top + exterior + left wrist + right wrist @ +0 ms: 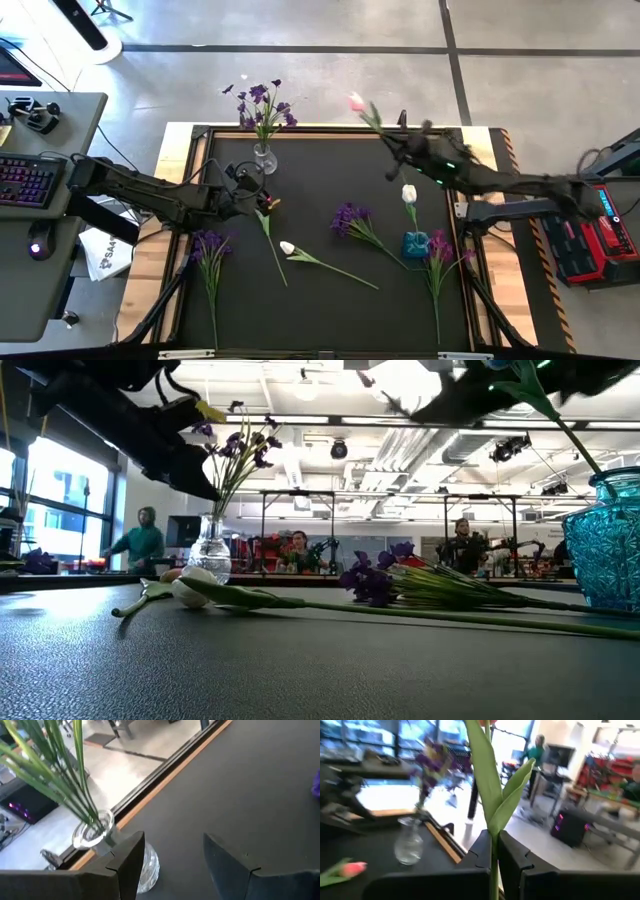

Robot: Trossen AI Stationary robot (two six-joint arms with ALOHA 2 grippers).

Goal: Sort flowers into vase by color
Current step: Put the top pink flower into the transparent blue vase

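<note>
My right gripper [392,142] is raised over the table's far side, shut on a pink tulip [357,101]. My left gripper [170,857] hangs open just beside the clear vase [264,157], which holds purple flowers [262,105]. The blue vase [415,243] holds a white tulip [409,193]. On the mat lie a white tulip [288,247], another pink tulip [351,868] and three purple sprays [208,245], [350,217], [437,247]. My right gripper pinches the pink tulip's green stem [493,862] between its two fingers, just below the leaves [495,795]. The fingers point about level and lie across the stem. The tulip is lifted clear of the table, its bud end above the fingers.
A wooden frame [180,140] borders the black mat. A desk with a keyboard [25,180] stands left of the table and a red unit [575,240] at its right. A purple spray lies between the two vases. People stand in the room beyond.
</note>
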